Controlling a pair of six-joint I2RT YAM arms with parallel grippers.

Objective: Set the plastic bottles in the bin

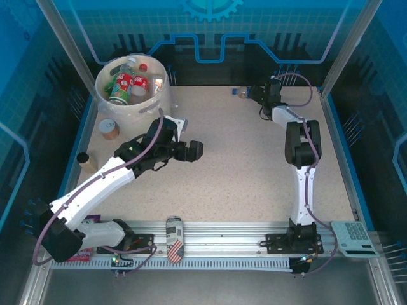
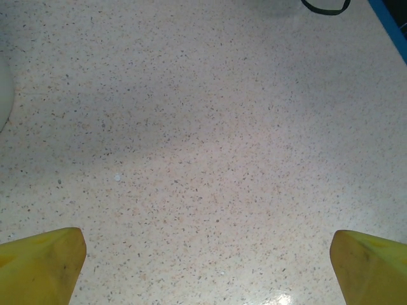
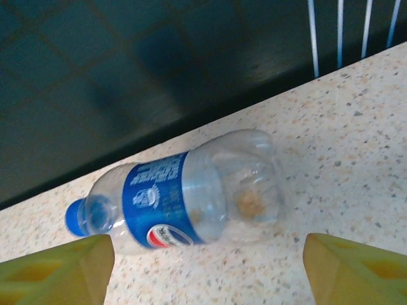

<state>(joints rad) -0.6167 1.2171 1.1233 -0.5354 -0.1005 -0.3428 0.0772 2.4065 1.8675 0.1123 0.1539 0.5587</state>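
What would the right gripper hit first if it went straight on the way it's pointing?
The right gripper would likely meet the blue-labelled bottle first; it lies on its side on the table just ahead of its open fingers, though depth is unclear.

A speckled beige stone-look tabletop sits inside translucent blue panel walls printed with a pale grid and framed by slanted silver aluminium posts. A ribbed aluminium rail lines the near edge.
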